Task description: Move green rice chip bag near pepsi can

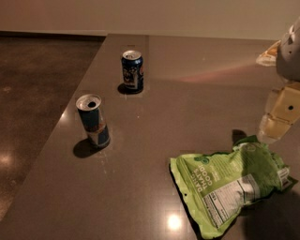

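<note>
The green rice chip bag point(229, 185) lies flat on the brown table point(187, 93) at the front right, with its white nutrition label facing up. The pepsi can point(132, 70) stands upright at the back left, far from the bag. My gripper point(271, 132) hangs at the right edge of the view, just above the bag's far right end and partly cut off by the frame. I cannot tell whether it touches the bag.
A slimmer blue-and-silver can point(93, 121) with an open top stands at the left, near the table's left edge and in front of the pepsi can. A dark floor point(37, 84) lies beyond that edge. A pale wall point(140, 14) runs behind the table.
</note>
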